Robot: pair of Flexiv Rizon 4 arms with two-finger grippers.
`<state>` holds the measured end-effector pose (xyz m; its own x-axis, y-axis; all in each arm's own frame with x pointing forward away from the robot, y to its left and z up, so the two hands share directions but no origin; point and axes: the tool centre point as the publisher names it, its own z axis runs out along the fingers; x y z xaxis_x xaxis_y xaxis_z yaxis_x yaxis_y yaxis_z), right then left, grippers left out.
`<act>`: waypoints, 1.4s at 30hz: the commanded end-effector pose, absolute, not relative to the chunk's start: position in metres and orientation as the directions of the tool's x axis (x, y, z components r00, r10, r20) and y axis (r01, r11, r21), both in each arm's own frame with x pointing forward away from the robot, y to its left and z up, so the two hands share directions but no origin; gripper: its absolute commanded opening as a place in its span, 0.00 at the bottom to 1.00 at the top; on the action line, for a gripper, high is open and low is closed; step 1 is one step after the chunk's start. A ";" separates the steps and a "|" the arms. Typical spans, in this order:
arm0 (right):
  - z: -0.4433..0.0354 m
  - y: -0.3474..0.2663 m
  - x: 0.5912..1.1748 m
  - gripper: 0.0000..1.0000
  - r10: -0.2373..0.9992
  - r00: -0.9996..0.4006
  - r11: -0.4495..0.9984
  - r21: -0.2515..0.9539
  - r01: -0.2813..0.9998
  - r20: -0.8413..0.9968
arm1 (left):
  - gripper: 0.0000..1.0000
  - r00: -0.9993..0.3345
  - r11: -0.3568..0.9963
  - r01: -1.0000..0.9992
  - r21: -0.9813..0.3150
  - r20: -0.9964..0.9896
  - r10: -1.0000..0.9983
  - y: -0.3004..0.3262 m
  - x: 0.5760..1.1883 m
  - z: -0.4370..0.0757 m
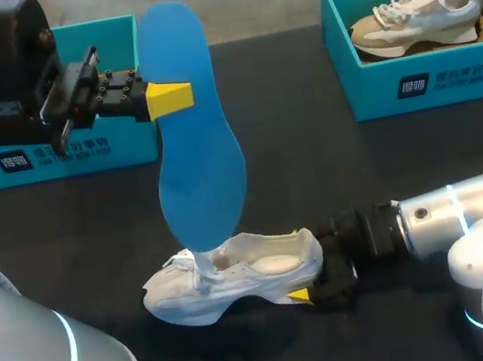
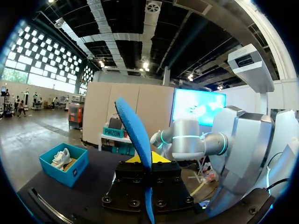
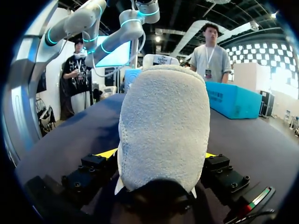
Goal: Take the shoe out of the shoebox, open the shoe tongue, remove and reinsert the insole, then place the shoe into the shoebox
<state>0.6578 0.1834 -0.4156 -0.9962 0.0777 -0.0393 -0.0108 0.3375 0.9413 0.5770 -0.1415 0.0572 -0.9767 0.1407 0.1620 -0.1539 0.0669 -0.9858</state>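
A white shoe [image 1: 239,278] lies on the dark table near its front edge, toe to the left. A blue insole [image 1: 190,124] stands upright over it, its lower end well above the shoe. My left gripper [image 1: 170,98] is shut on the insole's upper part; in the left wrist view the insole [image 2: 135,135] rises edge-on from between the fingers of that gripper [image 2: 145,161]. My right gripper [image 1: 312,270] stands open around the heel. In the right wrist view the heel [image 3: 163,126] fills the space between the fingers of the gripper [image 3: 159,156].
A teal shoebox [image 1: 115,146] stands at the back left behind my left arm. A second teal shoebox [image 1: 428,75] at the back right holds a beige sneaker [image 1: 418,16]. Dark tabletop [image 1: 342,173] lies between the boxes and the shoe.
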 end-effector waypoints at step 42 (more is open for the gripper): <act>-0.300 0.104 0.653 1.00 0.028 -0.997 0.951 0.310 0.005 -0.070 | 0.00 -0.976 0.069 -0.153 -0.986 0.162 0.143 -0.142 0.578 0.057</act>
<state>0.6539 0.0924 -0.2986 -0.9977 0.0224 -0.0641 -0.0192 0.8122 0.5830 0.5770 -0.1419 0.0568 -0.9768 0.1406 0.1615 -0.1535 0.0662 -0.9859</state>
